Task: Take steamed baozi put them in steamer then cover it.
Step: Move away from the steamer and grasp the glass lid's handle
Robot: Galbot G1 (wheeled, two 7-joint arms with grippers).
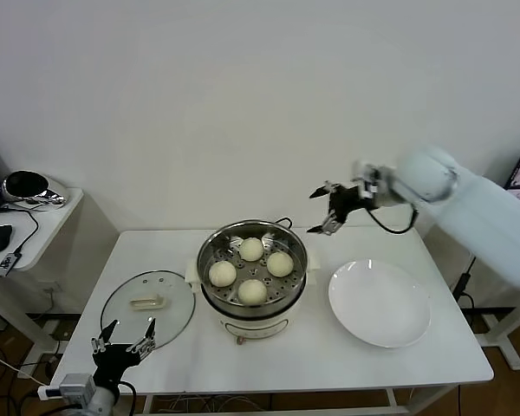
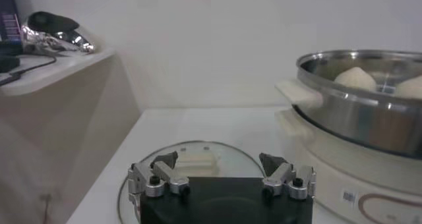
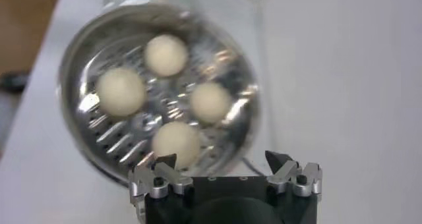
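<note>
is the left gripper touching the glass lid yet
Apart. In the head view the open left gripper sits at the table's near edge, with open air between its fingertips and the cover.

steamer: you see polished, mirror-bright steel with a perforated tray, on a smooth cream plastic base.
steamed baozi: four, matt, smooth dough skins.
cover: near the table's left edge, clear glossy glass, metal rim, cream plastic handle.
plate: glossy white, glazed-looking.
table: matt white, smooth.
</note>
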